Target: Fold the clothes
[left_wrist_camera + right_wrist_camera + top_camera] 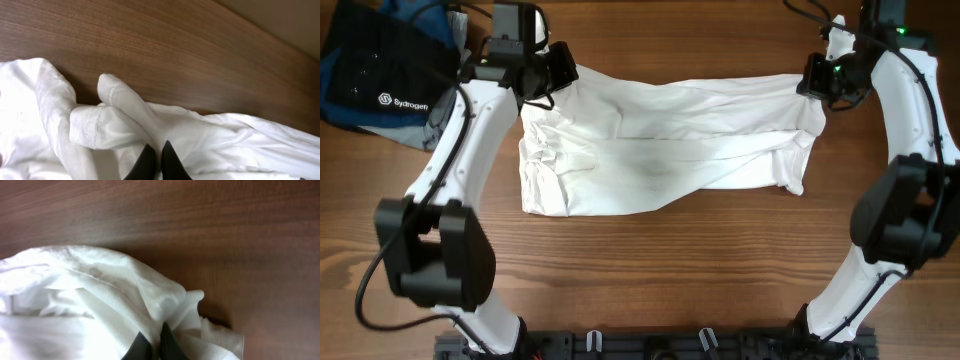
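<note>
The right hand point(154, 341) pinches a bunched fold of the white garment point(100, 300) above the wooden table point(210, 225).

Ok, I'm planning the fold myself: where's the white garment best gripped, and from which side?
Likely the two far corners, from above the far edge: the white garment lies spread wide, and the left claw and right claw pinch there.

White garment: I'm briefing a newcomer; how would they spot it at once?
On the wooden table, look to the middle. The white garment lies spread there, wrinkled, its far corners pinched by the left gripper and right gripper. Unlike the dark blue stack at the far left corner, it is plain white.
</note>
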Controlling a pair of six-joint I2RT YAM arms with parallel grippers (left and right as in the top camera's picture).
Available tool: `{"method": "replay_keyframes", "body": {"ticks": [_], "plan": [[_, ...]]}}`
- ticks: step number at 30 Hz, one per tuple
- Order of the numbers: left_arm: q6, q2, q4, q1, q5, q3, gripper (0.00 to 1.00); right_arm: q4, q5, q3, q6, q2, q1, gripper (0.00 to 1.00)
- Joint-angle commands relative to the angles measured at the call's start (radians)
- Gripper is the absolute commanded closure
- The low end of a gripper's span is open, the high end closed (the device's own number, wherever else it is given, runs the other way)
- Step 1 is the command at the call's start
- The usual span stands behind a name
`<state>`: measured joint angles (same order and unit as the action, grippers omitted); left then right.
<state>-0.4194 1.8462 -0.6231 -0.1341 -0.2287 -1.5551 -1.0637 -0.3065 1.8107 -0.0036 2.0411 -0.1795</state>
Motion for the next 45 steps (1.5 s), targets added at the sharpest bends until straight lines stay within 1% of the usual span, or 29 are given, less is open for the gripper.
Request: {"method": "replay_keyframes", "body": {"ticks": [1, 5, 11, 21, 34, 40, 41, 42, 43, 44, 45], "plan": [[0.019, -0.066, -0.059, -0.002, 0.013, -0.011, 0.96, -0.049, -0.014, 0.018, 0.011, -0.069, 0.002, 0.96], [0.019, -0.089, -0.162, -0.002, 0.013, -0.011, 0.96, -0.115, -0.016, 0.018, 0.035, -0.070, 0.002, 0.96], [0.019, -0.104, -0.248, -0.002, 0.009, -0.011, 0.96, -0.177, -0.035, 0.018, 0.056, -0.070, 0.002, 0.96], [0.015, -0.146, -0.384, -0.006, -0.052, -0.011, 0.96, -0.266, -0.034, 0.016, 0.090, -0.070, 0.002, 0.96], [0.012, -0.157, -0.694, -0.006, -0.077, -0.010, 0.96, -0.318, -0.031, 0.014, 0.101, -0.070, 0.002, 0.96], [0.012, -0.156, -0.701, -0.006, -0.060, -0.010, 0.96, -0.317, -0.031, 0.014, 0.101, -0.070, 0.002, 0.96], [0.012, -0.156, -0.701, -0.006, -0.059, -0.010, 0.94, -0.317, -0.031, 0.014, 0.100, -0.070, 0.002, 0.96], [0.013, -0.156, -0.701, -0.006, -0.059, -0.010, 0.89, -0.317, -0.032, 0.014, 0.101, -0.070, 0.002, 0.96], [0.012, -0.156, -0.701, -0.006, -0.059, -0.010, 0.64, -0.317, -0.032, 0.014, 0.100, -0.070, 0.002, 0.96], [0.012, -0.156, -0.701, -0.006, -0.059, -0.010, 0.54, -0.317, -0.032, 0.014, 0.101, -0.070, 0.002, 0.95], [0.012, -0.156, -0.700, -0.006, -0.059, -0.010, 0.52, -0.317, -0.032, 0.014, 0.101, -0.070, 0.002, 0.96]]}}
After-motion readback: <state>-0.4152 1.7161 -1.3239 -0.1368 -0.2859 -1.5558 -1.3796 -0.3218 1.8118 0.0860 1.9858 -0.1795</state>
